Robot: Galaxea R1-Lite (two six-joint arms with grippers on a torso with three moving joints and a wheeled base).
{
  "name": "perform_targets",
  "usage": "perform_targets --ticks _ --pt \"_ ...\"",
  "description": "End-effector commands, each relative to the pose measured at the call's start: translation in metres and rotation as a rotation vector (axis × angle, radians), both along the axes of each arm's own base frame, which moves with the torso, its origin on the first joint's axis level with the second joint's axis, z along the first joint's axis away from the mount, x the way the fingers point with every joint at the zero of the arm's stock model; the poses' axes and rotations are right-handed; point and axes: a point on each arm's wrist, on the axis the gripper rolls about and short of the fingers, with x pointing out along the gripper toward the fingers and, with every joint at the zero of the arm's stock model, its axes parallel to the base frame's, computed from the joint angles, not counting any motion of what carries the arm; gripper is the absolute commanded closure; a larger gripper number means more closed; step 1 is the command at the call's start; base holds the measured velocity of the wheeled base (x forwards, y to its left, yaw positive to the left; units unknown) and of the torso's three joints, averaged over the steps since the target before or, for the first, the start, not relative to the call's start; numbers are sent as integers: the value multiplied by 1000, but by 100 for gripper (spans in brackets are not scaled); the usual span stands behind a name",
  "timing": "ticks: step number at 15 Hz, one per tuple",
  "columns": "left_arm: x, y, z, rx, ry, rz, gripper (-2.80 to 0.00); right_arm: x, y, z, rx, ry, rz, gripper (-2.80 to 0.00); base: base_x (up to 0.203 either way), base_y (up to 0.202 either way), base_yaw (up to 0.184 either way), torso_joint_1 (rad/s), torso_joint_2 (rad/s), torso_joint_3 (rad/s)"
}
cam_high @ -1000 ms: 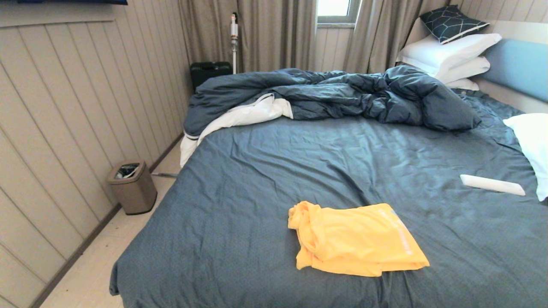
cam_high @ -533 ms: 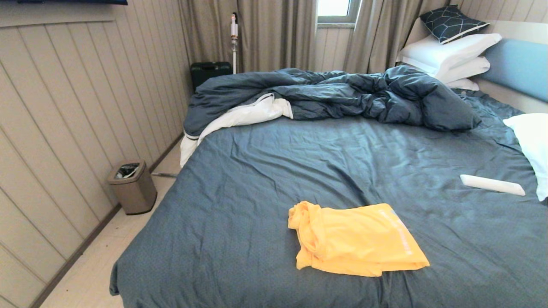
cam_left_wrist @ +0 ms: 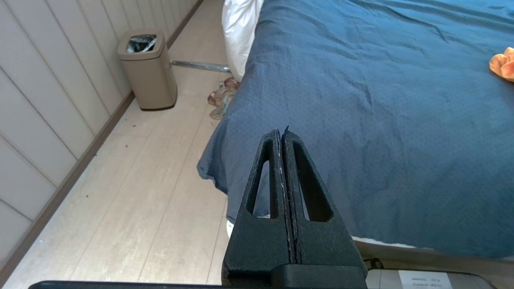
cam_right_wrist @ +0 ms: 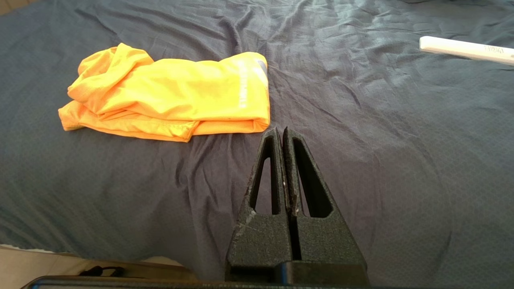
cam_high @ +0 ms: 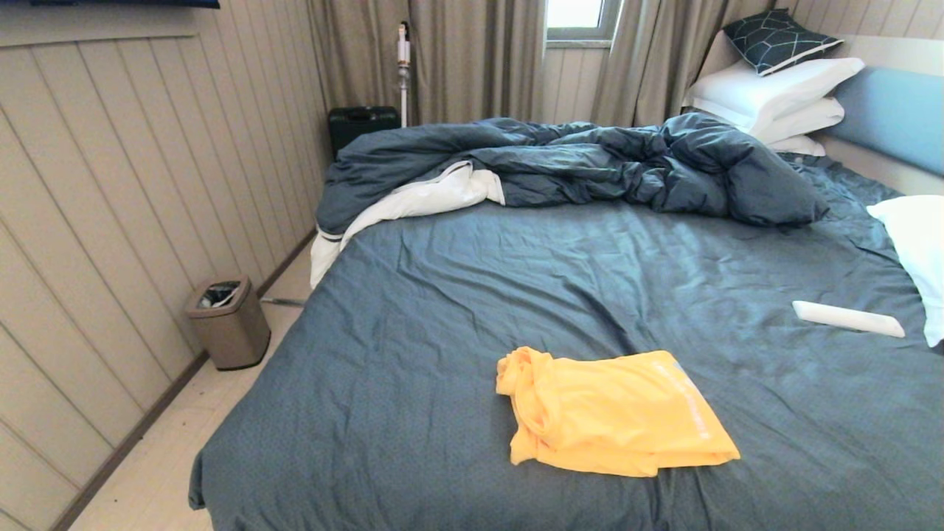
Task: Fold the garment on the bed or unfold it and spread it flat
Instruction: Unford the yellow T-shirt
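The yellow T-shirt [cam_high: 616,413] is lying loosely folded on the bed [cam_high: 413,354] near its front edge, within reach, while the left tool [cam_left_wrist: 282,134] and right tool [cam_right_wrist: 280,132] are hanging closed and empty short of the shirt, apparently awaiting a first grasp.

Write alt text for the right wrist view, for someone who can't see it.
A bright yellow garment lies loosely folded and rumpled on the dark blue-grey bed. The robot's black right end effector hangs shut and empty above the sheet, near the garment's folded corner without touching it. A slim white remote-like object lies farther off.
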Motion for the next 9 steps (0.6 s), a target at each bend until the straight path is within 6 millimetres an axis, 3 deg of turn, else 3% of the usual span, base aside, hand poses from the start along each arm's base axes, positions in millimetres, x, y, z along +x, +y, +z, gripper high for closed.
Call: perform_targets --ticks 1,9 --pt "0 0 0 -1 2 1 0 0 0 0 0 2 0 0 0 0 0 0 0 0" --pt "0 0 0 -1 1 1 0 0 0 0 0 2 0 0 0 0 0 0 0 0"
